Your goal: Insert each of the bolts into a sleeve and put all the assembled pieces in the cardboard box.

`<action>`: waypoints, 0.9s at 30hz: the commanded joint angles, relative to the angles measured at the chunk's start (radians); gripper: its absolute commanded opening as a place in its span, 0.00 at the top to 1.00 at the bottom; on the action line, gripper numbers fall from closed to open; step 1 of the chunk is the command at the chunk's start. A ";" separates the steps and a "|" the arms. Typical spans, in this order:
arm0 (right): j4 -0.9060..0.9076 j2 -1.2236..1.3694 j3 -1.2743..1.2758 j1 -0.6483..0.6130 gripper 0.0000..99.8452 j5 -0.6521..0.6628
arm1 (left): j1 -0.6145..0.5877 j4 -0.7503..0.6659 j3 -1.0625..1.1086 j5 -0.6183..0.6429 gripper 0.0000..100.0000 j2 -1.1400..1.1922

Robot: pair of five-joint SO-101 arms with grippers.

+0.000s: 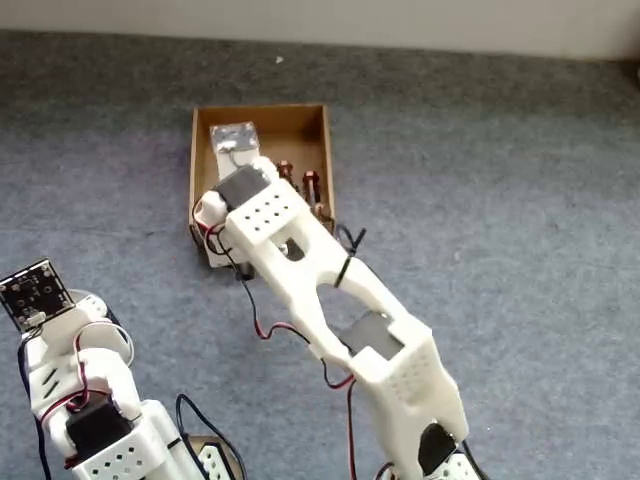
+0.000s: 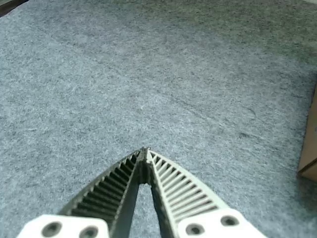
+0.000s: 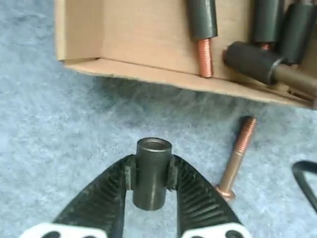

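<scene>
While the left arm [image 1: 80, 400] sits folded at about 7 o'clock on the desk [image 1: 500, 200], its left claw [image 2: 144, 153] hangs over bare grey covering with both ribbed fingers pressed tip to tip and nothing between them. A corner of the cardboard box [image 2: 309, 148] shows off to one side of it, well apart.

The right arm [image 1: 330, 290] rises from about 5 o'clock and stretches across the middle of the desk towards 11 o'clock, where the box stands. The right claw [image 3: 151, 168] is closed narrowly around a dark sleeve [image 3: 151, 178], pinching it across its sides, with the open bore turned up at the wrist camera. Whether the sleeve's lower end touches the desk I cannot tell.

Just beside the sleeve, a loose copper bolt [image 3: 237, 156] lies flat on the desk, its head nearer the claw and its threaded end pointing at the box, outside the near wall and not touching it.

Farther on, inside the box, several assembled pieces [image 3: 201, 20] lie close together against that wall; one shows copper thread sticking out of its dark sleeve.
</scene>
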 commanded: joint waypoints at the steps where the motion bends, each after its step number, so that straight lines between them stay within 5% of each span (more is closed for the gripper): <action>1: 0.038 -0.140 -0.053 0.025 0.99 0.009 | -0.002 -0.021 -0.024 0.009 0.97 -0.007; 13: 0.185 -0.360 0.033 0.163 0.99 0.046 | -0.002 -0.021 -0.024 0.005 0.97 -0.007; 27: -0.271 -0.906 0.869 0.303 0.99 0.048 | 0.027 -0.018 -0.022 0.005 0.97 -0.005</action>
